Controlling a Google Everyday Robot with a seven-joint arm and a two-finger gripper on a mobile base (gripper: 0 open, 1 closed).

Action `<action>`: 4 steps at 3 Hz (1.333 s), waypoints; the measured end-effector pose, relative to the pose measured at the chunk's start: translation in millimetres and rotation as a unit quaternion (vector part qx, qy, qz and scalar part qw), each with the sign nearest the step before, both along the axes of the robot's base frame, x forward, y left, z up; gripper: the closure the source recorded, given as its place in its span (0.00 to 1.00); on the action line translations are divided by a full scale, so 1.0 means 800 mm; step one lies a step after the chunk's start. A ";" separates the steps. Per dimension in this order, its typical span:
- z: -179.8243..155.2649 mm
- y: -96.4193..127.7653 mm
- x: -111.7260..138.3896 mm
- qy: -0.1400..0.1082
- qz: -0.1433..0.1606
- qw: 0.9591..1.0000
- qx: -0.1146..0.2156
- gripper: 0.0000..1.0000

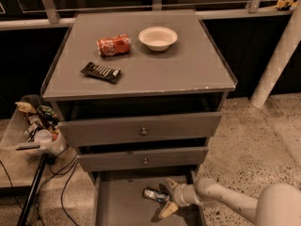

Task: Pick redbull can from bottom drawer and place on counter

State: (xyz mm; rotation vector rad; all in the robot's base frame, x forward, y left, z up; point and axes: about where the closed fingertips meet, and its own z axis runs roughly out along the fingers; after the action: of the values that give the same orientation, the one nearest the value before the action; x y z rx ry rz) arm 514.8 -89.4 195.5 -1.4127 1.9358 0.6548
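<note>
From my one camera I look down on the cabinet from the front. The counter [188,69] carries three things. A red can [114,45] lies on its side near the back left, and a white bowl [158,37] stands just to its right. I see nothing in the bowl but its own pale inside. A dark wrapper [100,72] lies flat closer to the front left edge, apart from both.

Below the top, the upper drawer [141,128] and the middle drawer [143,160] each show a small knob. Both sit a little way out, with a dark gap above each front. I cannot see what either one holds.

The bottom drawer [117,204] is pulled far out, and its flat grey floor is in plain sight. The redbull can [153,195] lies on its side there, right of centre, the only loose thing I can see in it.

My arm [225,200] comes in from the lower right, with the gripper [166,198] down inside that drawer at the can's right end. The fingers are spread wide, one above the can and one below it towards me. I cannot tell whether either one touches the can.

Left of the cabinet a clear bin [19,140] holds a jumble of small items I cannot make out.
</note>
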 end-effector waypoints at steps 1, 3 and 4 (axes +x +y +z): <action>-0.024 0.000 0.011 0.001 -0.017 1.000 -0.003 0.00; -0.073 -0.001 0.033 0.007 -0.056 0.998 -0.003 0.00; -0.073 0.000 0.033 0.007 -0.057 0.998 -0.003 0.00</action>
State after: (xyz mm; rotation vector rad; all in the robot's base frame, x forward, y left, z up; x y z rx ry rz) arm 541.0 -89.8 136.8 -1.2943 2.0129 0.6082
